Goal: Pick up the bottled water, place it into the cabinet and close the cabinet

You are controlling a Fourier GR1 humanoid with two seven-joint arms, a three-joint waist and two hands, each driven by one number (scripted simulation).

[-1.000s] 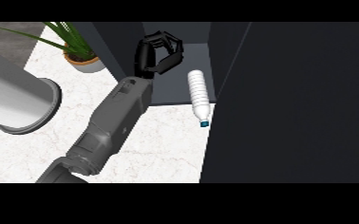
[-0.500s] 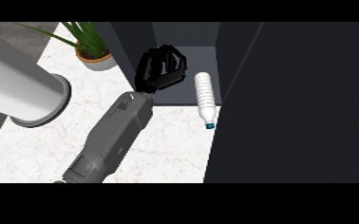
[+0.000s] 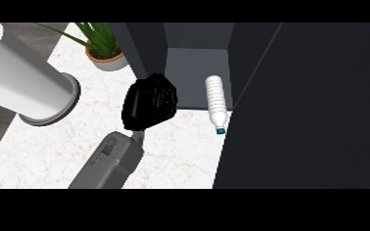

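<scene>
The water bottle is white with a teal cap. It lies on its side along the right of the cabinet's floor, and its cap end sticks out past the floor's front edge toward me. My left hand hangs over the counter just left of the bottle, in front of the cabinet opening. It does not touch the bottle, its fingers are curled in, and it holds nothing. A dark cabinet door stands open on the right, right beside the bottle. My right hand does not show.
The cabinet's dark side wall stands at the opening's left, just above my hand. A potted plant sits at the back left. A large grey cylinder lies at the left on the white marble counter.
My left hand has drawn back out of the cabinet opening toward me and curled its fingers in. The bottle stays lying where it was.
</scene>
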